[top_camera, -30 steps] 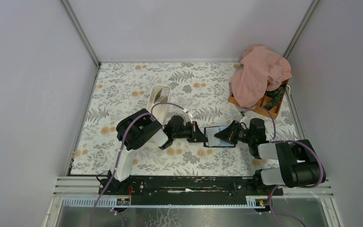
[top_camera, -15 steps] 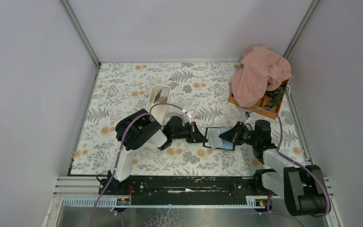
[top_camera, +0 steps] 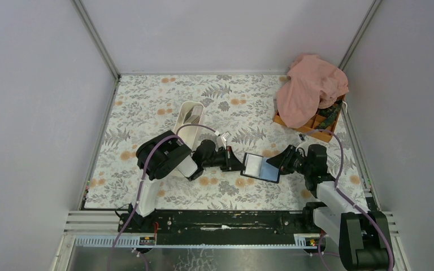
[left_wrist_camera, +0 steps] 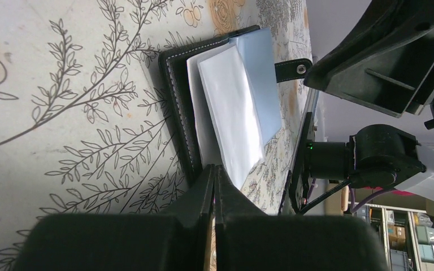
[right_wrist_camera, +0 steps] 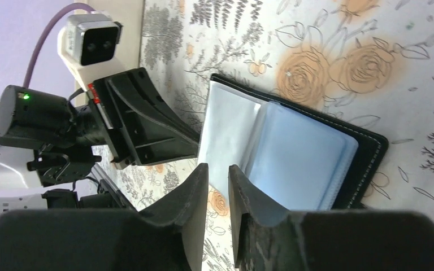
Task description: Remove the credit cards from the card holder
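Note:
The card holder lies open on the floral table between my two arms, black outside with pale bluish plastic leaves showing inside. I cannot tell any credit cards apart from those leaves. My left gripper is shut, its tips resting at the holder's left edge; nothing shows between them. My right gripper hovers over the holder's right half, its fingers a narrow gap apart with nothing in the gap. In the left wrist view the holder has a white leaf on top and a snap tab at its far side.
A long white tray stands behind the left arm. An orange compartment box sits at the back right, half covered by a pink cloth. Grey walls and metal rails close in the table on three sides.
My right gripper has drawn back to the right, off the holder's middle, and its jaws have parted a little. The holder has turned slightly. The left gripper has stayed put, shut.

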Robot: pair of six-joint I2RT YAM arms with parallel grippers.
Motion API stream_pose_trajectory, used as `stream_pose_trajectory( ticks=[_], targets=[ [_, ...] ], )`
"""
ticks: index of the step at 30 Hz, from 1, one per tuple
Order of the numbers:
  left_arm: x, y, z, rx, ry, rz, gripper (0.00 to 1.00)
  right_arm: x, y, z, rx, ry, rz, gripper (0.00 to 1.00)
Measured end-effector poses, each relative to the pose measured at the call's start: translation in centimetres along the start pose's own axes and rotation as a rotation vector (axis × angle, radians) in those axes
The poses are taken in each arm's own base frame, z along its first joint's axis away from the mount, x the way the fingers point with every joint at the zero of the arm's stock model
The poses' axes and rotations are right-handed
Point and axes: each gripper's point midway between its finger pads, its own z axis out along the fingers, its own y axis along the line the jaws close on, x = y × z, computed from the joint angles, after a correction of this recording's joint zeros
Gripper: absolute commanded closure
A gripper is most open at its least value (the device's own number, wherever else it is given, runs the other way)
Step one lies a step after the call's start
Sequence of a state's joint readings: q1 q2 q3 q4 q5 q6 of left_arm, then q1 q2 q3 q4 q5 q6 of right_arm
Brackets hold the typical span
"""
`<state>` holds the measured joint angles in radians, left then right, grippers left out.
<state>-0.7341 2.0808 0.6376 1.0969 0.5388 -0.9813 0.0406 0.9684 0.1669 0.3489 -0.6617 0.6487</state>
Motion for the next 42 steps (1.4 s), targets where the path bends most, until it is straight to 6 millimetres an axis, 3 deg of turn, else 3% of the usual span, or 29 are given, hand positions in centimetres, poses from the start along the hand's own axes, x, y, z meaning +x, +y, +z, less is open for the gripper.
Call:
stream_pose_trajectory(
  ticks=[2, 4, 12, 27, 33, 42],
  targets=[
    [0.0, 0.0, -0.1, -0.001, -0.001, 0.0, 1.0, 0.1, -0.5, 0.1, 0.02, 0.006, 0.005, 0.61],
    [0.0, 0.1, -0.1, -0.001, -0.001, 0.001, 1.0, 0.5, -1.1, 0.3, 0.041, 0.025, 0.019, 0.59],
    [0.3, 0.0, -0.2, -0.015, -0.017, 0.008, 1.0, 2.1, -2.4, 1.0, 0.044, 0.085, 0.08, 0.7],
    [0.8, -0.7, 0.8, -0.009, -0.006, 0.033, 1.0, 4.6, -2.0, 1.0, 0.061, 0.121, -0.002, 0.8],
    [1.0, -0.7, 0.5, -0.016, -0.008, 0.044, 1.0, 4.8, -3.2, 0.8, 0.131, 0.117, 0.022, 0.81],
    [1.0, -0.6, 0.4, -0.016, -0.008, 0.044, 1.0, 4.8, -3.2, 0.8, 0.152, 0.122, 0.009, 0.79]
  ],
)
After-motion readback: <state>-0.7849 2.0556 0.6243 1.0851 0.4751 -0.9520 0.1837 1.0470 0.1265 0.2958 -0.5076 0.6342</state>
